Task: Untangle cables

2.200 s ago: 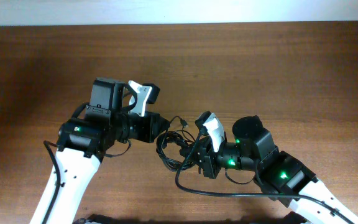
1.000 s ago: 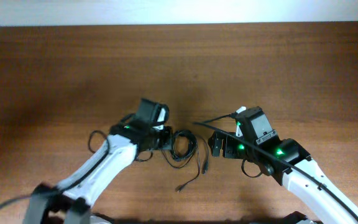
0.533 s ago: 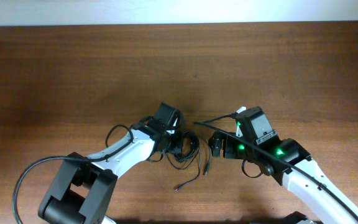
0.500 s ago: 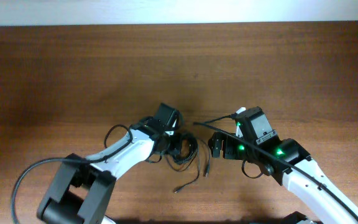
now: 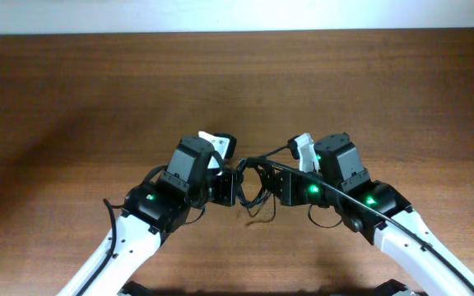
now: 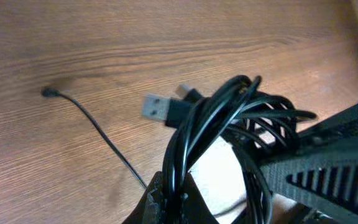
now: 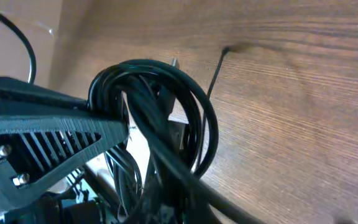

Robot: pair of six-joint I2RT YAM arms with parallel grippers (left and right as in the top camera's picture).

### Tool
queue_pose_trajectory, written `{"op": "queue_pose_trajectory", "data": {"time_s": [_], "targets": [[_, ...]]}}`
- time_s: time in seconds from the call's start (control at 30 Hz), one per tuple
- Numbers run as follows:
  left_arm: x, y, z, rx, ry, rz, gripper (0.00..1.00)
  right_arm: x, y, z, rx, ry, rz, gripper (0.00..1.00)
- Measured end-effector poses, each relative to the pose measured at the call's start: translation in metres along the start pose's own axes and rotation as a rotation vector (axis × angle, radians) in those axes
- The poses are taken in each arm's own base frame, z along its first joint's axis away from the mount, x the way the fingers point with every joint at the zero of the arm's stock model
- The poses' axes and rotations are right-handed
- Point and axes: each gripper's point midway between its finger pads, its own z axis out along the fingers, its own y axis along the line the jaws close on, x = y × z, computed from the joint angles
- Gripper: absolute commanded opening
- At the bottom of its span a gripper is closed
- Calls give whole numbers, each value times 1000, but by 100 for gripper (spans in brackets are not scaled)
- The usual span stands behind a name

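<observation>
A tangle of thin black cables [image 5: 255,182] hangs between my two grippers above the middle of the brown table. My left gripper [image 5: 234,186] is shut on one side of the coil; the left wrist view shows the cables [image 6: 216,127] rising out of the closed jaws [image 6: 174,198], with a silver USB plug [image 6: 156,107] sticking out. My right gripper [image 5: 278,186] faces it and is shut on the other side; the right wrist view shows the looped cables [image 7: 160,106] running into its jaws [image 7: 166,202]. A loose end trails down to the table [image 5: 257,215].
The wooden table [image 5: 72,99] spreads all round. A thin loose cable end [image 6: 92,127] lies on the wood in both wrist views. A pale wall edge [image 5: 237,15] runs along the far side.
Both grippers have closed in on the cable bundle and lowered it toward the table. The left arm drew back and came down. The trailing end that lay on the table now hangs shorter.
</observation>
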Motion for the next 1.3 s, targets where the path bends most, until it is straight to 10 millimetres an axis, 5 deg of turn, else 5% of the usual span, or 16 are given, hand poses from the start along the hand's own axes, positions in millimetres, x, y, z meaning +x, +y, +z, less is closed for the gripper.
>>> {"op": "queue_pose_trajectory", "data": {"time_s": [0.17,0.37,0.5,0.63,0.7,0.8,0.87,0.93,1.07,1.2,1.3], "targets": [[-14,-12,-2,78,-46,15,0,8,5,1,-67,57,-57,4],[-31,5,-21,187,-70,-72,0,17,33,-4,-232,116,-152,4],[-39,9,-38,240,-105,-98,0,22,77,-19,-526,118,-420,4],[-39,3,-45,287,-95,-116,0,4,116,-38,-747,-53,-744,4],[-37,-6,-53,330,-80,-126,0,6,123,-44,-797,-65,-796,14],[-37,0,-51,328,-73,-138,0,14,111,-33,-719,2,-697,29],[-43,-4,-52,366,-97,-66,0,16,84,-16,-535,43,-583,54],[-48,-9,-55,395,-124,-19,0,14,58,-4,-368,52,-521,64],[-48,22,-45,217,-135,-92,0,2,0,8,-24,30,-310,88],[-41,54,-40,37,-126,-186,0,-4,-15,8,66,0,-191,99],[-43,65,-41,-28,-146,-194,0,1,-8,8,19,23,-149,99]]}}
